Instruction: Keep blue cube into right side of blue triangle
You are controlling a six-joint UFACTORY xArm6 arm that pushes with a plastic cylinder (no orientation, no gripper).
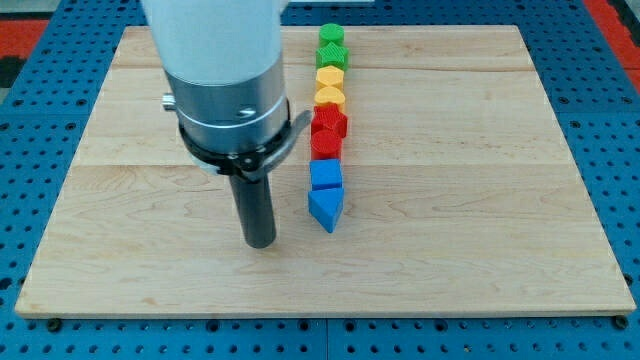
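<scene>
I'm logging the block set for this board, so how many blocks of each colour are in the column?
Green: 2
Yellow: 2
Red: 2
Blue: 2, the blue cube and the blue triangle
Total: 8

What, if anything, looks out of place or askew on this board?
Nothing stands out. The eight blocks sit in one tidy column, from green at the view's top to the blue cube and blue triangle. My tip rests left of them, apart.

My tip [260, 241] left of blue triangle [325, 208]
</scene>
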